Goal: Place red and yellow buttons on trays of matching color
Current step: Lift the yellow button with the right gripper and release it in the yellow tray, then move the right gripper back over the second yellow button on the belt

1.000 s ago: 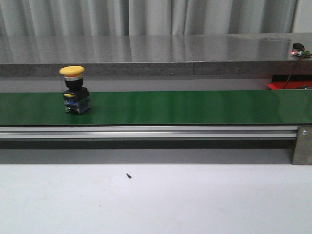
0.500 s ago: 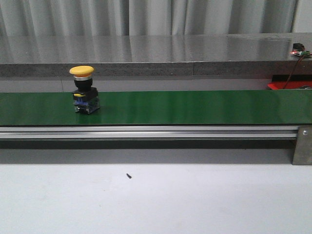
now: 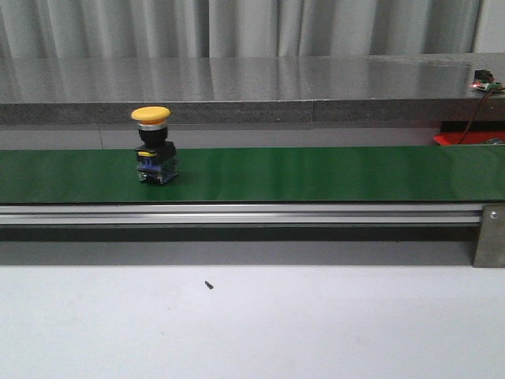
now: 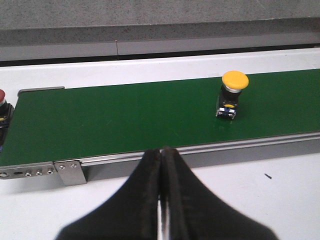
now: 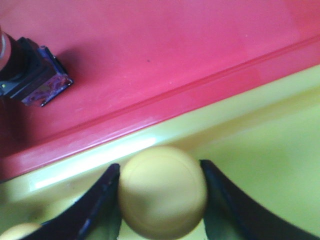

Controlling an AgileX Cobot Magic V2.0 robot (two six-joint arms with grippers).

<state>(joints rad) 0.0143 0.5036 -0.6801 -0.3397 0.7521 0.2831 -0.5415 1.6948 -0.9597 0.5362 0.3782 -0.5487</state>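
Currently, you have a yellow button (image 3: 154,146) standing upright on the green belt (image 3: 316,174), left of centre in the front view, its long axis vertical, cap uppermost. In the left wrist view it sits at upper right, beyond and to one side of the left gripper (image 4: 161,165), whose fingers are pressed together on nothing. The left arm looks the nearer; nothing stands between. A red button (image 4: 2,100) shows at the belt's end, left edge of that view. The right gripper (image 5: 161,192) grasps another yellow button (image 5: 162,192) over the yellow tray (image 5: 260,130), beside the red tray (image 5: 150,60), which holds a button body (image 5: 30,75).
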